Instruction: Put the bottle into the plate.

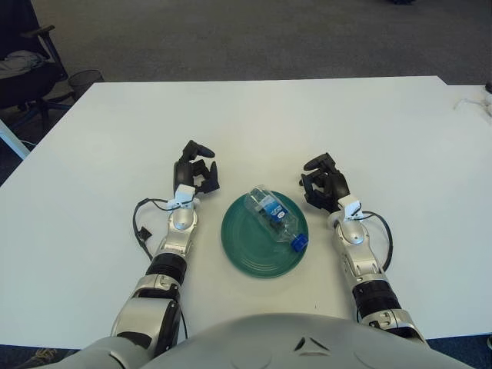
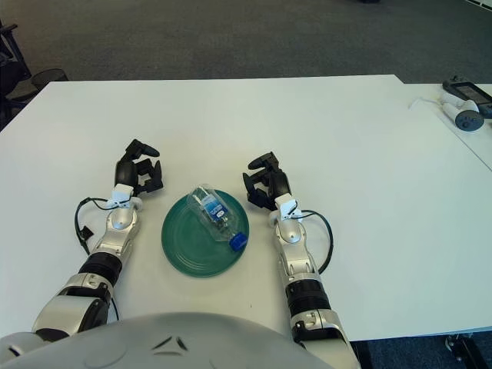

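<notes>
I am looking down on a wide white surface standing on grey carpet, with an office chair showing at the far left edge. Near the middle of it the green plate is sitting flat, and the clear bottle is lying on its side inside that plate, blue cap pointing toward me and to the right. So I am judging the placing itself as done; what is remaining, as I read it, is only getting both arms clear. The right hand is resting on the table just beside the plate's right rim, fingers curled loosely and gripping nothing, apart from the bottle. The left hand is showing just beyond the plate's left rim, fingers likewise curled and empty.
</notes>
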You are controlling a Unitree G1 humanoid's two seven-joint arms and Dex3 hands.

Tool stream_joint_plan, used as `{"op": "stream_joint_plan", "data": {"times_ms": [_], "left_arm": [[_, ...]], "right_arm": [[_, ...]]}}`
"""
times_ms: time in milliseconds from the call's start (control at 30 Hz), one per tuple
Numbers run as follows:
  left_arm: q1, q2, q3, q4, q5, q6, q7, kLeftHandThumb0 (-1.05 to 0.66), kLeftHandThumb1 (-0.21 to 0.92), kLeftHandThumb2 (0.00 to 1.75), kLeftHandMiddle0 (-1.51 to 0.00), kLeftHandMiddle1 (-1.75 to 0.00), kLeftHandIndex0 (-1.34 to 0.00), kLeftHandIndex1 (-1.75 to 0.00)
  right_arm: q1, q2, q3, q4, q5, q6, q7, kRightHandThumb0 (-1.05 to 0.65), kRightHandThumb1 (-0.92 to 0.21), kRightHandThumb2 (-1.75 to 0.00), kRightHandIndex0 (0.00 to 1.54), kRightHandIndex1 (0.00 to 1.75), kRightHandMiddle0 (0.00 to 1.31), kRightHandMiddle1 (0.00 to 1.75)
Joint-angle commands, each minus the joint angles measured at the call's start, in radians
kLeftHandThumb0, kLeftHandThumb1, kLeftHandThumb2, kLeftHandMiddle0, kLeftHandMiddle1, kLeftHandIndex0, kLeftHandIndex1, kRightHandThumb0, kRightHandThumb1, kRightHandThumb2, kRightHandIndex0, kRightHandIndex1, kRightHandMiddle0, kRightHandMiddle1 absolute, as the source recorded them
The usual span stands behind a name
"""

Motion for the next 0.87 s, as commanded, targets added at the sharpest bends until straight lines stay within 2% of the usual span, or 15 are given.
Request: {"op": "stream_joint_plan", "data": {"times_ms": [0,833], "left_arm": [[0.067,-0.018,-0.014,0.029,0.009,0.021,-0.011,-0.49,0.26,1.39,-1.22,-1.75,-0.65,-1.75],[0.087,-0.049,-0.011,0.005,-0.070,0.063,-0.130,-0.53,0.16,1.51,-1.29,-1.75,-0.74,-1.75]], "right_arm": [[0.075,-0.006,0.000,0.060,-0.002,0.095,0.008,0.00,-0.75,-0.71,0.43,1.49,0.16,1.75],[0.068,-0.010,-0.004,0.071,0.005,0.080,0.009,0.00,-0.72,-0.75,0.44,1.51,0.17,1.75]]}}
